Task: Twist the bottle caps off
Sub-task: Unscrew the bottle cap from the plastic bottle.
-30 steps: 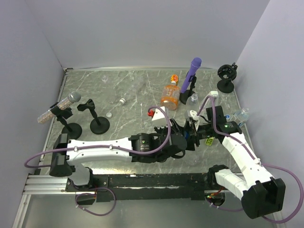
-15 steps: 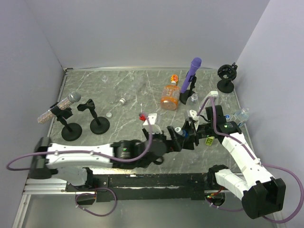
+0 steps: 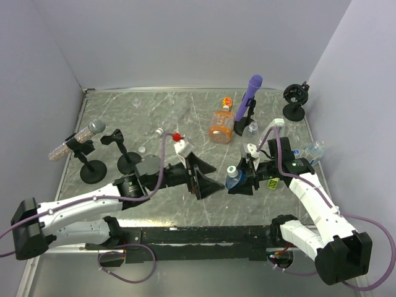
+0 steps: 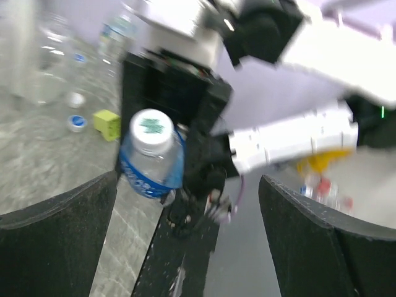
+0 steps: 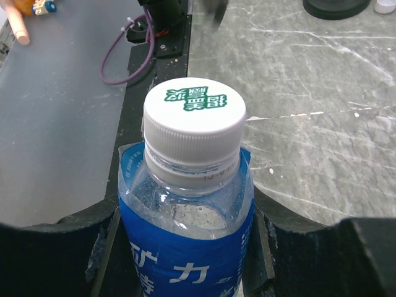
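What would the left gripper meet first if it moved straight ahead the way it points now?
Most likely the white cap of the blue-label bottle held by the right gripper, ahead of the open left gripper; depth is unclear.

A grey, marble-patterned table point(image 3: 185, 117) with pale veins spans the scene. Plain pale lavender panels enclose it: the left wall point(image 3: 37, 74), the far wall point(image 3: 185, 43) and the right wall point(image 3: 365, 93). A black rail point(image 3: 198, 235) runs along the near edge. The light is soft and even.
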`<state>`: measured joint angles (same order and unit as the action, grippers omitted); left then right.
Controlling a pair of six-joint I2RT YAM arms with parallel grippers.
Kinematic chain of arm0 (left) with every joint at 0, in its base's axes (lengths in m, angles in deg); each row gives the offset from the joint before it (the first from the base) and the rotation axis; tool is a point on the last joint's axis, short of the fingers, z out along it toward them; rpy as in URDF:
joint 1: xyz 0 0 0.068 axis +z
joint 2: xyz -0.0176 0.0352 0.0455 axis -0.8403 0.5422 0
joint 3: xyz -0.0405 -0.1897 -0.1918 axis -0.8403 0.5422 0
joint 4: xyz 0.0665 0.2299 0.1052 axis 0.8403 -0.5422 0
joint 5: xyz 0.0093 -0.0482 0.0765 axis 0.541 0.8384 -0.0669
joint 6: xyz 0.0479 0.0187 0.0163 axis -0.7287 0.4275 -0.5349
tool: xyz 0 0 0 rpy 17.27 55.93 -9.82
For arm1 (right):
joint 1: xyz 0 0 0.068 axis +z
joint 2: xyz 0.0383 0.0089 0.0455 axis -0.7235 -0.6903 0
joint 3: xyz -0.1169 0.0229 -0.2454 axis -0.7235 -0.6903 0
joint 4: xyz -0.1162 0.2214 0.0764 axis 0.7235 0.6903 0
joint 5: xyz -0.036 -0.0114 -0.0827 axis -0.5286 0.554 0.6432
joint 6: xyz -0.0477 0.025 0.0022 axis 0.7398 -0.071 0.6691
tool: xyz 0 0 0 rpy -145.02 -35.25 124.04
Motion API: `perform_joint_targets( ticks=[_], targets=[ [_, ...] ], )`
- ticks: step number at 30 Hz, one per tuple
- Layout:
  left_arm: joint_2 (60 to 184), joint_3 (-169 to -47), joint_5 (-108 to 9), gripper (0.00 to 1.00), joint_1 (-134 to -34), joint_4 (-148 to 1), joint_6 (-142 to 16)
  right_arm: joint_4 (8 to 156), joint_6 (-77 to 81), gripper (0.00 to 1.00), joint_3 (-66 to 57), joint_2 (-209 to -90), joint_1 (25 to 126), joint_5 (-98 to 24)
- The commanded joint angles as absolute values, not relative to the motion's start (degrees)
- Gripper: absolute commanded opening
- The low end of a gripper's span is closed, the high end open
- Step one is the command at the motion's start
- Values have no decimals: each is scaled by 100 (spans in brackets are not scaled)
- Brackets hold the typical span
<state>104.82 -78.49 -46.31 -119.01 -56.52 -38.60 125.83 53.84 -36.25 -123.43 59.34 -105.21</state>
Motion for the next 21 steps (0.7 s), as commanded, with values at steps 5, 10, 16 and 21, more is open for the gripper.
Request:
perform_joint_targets(
  ticks=[5, 10, 16, 21],
  targets=[
    [11366, -8353, -3183, 94, -11799, -4514, -4905, 12566, 5670, 12, -3409, -12375, 5962, -10740],
    [11648, -8441, -3393, 88, -11790, -4321, -4844, 12592, 5679, 13, -3391, -12393, 5962, -10767],
    [11911, -8538, -3499, 74, -11781, -4223, -4721, 12618, 5705, 13, -3383, -12393, 5962, -10776],
    [12157, -8652, -3499, 68, -11764, -4154, -4572, 12618, 5705, 12, -3383, -12384, 5962, -10776]
  ],
)
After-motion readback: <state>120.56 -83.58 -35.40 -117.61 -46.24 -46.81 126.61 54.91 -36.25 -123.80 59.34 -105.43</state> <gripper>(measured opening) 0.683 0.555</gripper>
